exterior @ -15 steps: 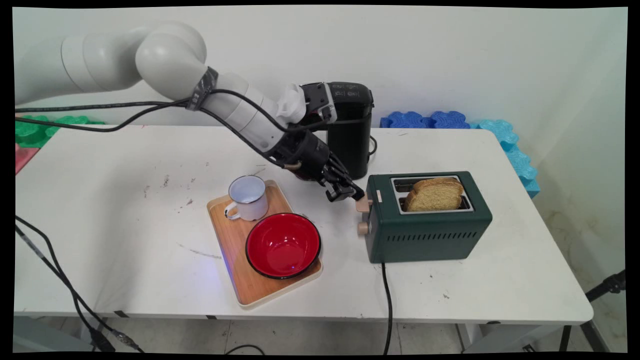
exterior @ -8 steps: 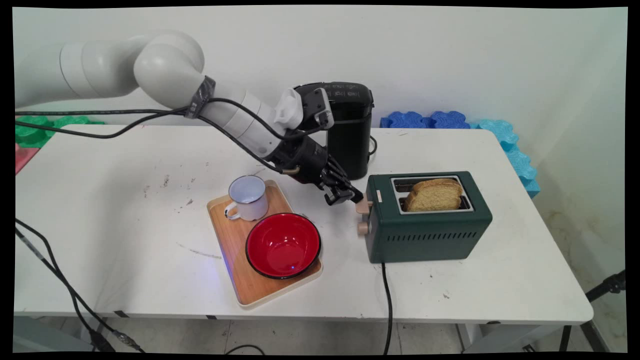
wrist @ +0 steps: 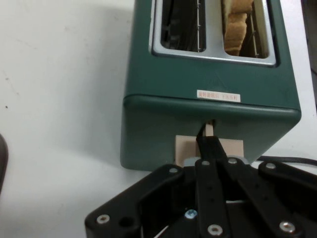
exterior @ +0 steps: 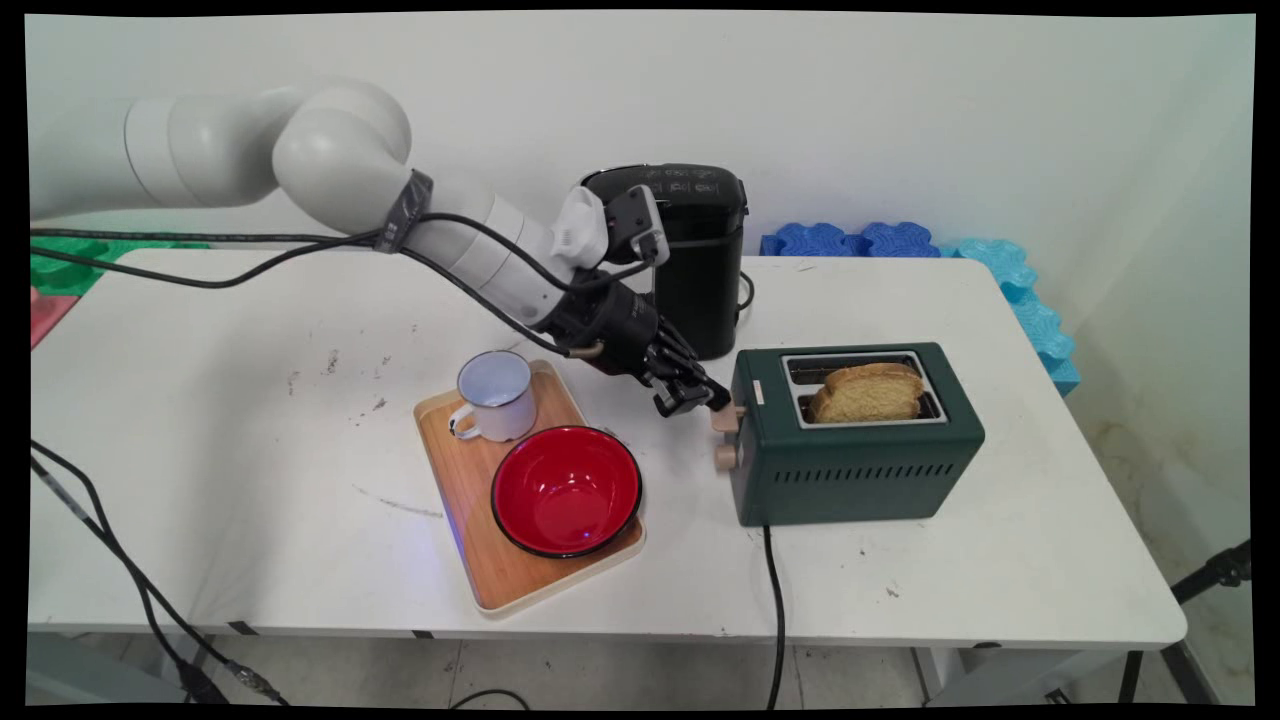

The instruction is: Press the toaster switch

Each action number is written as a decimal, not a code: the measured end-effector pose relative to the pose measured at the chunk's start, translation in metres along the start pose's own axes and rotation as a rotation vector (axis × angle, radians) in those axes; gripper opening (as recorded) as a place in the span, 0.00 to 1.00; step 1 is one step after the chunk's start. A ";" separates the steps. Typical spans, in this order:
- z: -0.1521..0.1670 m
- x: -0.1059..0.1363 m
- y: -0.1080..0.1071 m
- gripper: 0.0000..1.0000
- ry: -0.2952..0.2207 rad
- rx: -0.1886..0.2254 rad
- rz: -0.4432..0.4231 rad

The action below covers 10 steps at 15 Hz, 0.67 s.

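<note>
Pressing down on the toaster lever [exterior: 727, 415], the gripper [exterior: 700, 395] reaches in from the left in the main view, its black fingers drawn together with their tips resting on top of the beige tab. The lever sits at the left end face of the dark green toaster [exterior: 860, 470], just above a round beige knob [exterior: 724, 457]. A slice of bread [exterior: 866, 391] stands in the near slot, its crown showing above the rim. A wooden tray [exterior: 470, 470] with a white enamel mug [exterior: 495, 395] and a red bowl [exterior: 566, 490] lies just left of the gripper, and a black coffee machine [exterior: 700, 255] stands behind it on the white table [exterior: 250, 400].

In the hand view, the closed fingers [wrist: 210, 148] lie against the lever [wrist: 233, 148], which rides in a narrow vertical slot [wrist: 211, 126] on the toaster [wrist: 163, 124] end wall. The bread [wrist: 236, 25] occupies the right-hand slot; the other slot is bare.

A sound press would, in all likelihood, run straight along that slot, with the tips kept centred on the tab so they do not slide off its edge. A sideways push might shift the light toaster across the table rather than seat the lever.
</note>
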 end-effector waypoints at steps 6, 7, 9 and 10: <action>0.005 -0.005 0.003 0.00 0.001 -0.001 -0.010; 0.006 -0.006 0.004 0.00 0.001 -0.001 -0.012; 0.008 -0.009 0.005 0.00 0.000 0.000 -0.016; 0.009 -0.011 0.006 0.00 0.000 0.000 -0.018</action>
